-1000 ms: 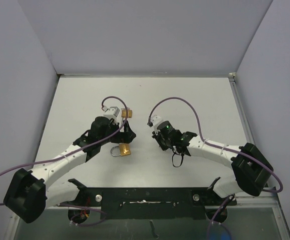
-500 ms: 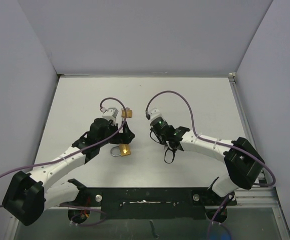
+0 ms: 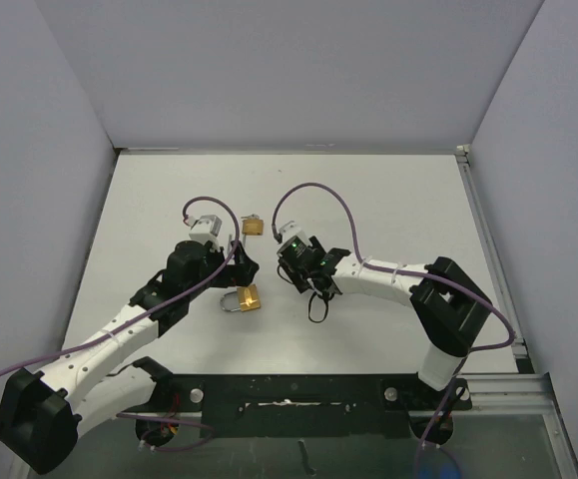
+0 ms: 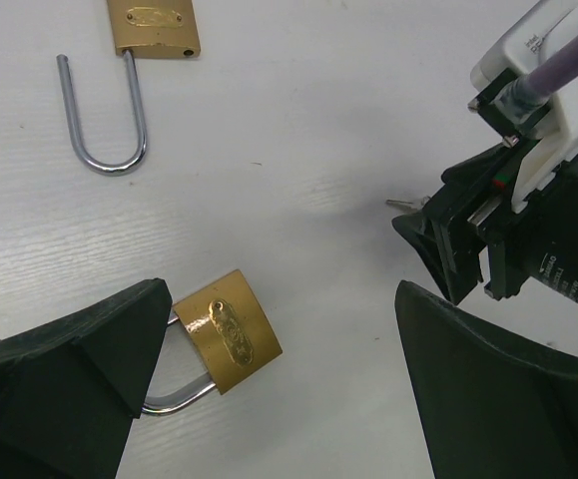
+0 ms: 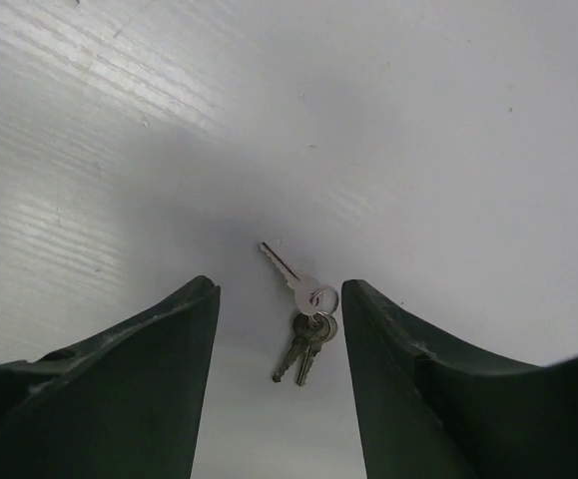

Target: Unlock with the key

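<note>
Top external: both arms reach toward the middle of the white table (image 3: 398, 200). The left gripper (image 3: 241, 264) sits between two brass padlocks, the far padlock (image 3: 253, 227) just beyond it and the near padlock (image 3: 248, 297) just on its near side. The right gripper (image 3: 292, 269) points down at the table close beside the left gripper. From up here I cannot tell how wide either pair of jaws stands.

Left wrist: the left gripper's jaws stand wide apart and hold nothing. The near padlock lies flat with its shackle closed, and the shackle's bend is tucked behind one finger. The far padlock lies at the top of the view with its shackle swung out, one leg free of the body. The right gripper stands opposite, with a silvery key tip poking out beside it.

Right wrist: the right gripper's jaws are spread and empty. A small bunch of keys (image 5: 303, 309) on a ring lies flat on the table between the two fingers, touching neither.
</note>
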You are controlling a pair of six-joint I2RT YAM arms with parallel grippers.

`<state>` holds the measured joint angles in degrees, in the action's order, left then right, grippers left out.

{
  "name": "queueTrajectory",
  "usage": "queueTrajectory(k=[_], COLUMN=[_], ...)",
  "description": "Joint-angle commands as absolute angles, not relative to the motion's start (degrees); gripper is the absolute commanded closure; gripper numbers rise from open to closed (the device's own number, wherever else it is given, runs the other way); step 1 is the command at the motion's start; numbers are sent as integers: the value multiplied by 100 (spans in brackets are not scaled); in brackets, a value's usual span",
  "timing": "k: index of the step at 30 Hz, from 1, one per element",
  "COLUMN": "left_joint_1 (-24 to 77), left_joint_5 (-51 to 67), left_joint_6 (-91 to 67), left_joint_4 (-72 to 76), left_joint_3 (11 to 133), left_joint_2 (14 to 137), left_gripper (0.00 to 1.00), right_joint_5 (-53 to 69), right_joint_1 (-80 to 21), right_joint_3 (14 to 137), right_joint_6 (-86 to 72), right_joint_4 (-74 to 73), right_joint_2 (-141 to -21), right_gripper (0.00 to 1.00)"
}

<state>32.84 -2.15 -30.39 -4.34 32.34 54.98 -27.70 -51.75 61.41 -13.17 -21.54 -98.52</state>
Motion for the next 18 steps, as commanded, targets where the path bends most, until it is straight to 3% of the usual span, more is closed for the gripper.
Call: queueTrajectory(k=[1, 6, 18], left_joint_1=[3252, 3252, 3252], left_joint_5=[-231, -154, -114], left_joint_6=[-2971, -2979, -3026], left_joint_4=[-346, -215, -124], left_joint_3=[3325, 3339, 3275], left_joint_2=[5528, 5699, 5775], left_gripper=[3, 3, 3], right_joint_5=[-2249, -1462, -1122], right_joint_1=[-4865, -4273, -4092], right_joint_3=[6152, 6001, 5635], right_joint_6=[-1550, -1682, -1717], right_joint_4=[-2110, -2340, -2251], right_joint_2=[-9431, -9275, -9120], right_gripper=[44, 39, 44])
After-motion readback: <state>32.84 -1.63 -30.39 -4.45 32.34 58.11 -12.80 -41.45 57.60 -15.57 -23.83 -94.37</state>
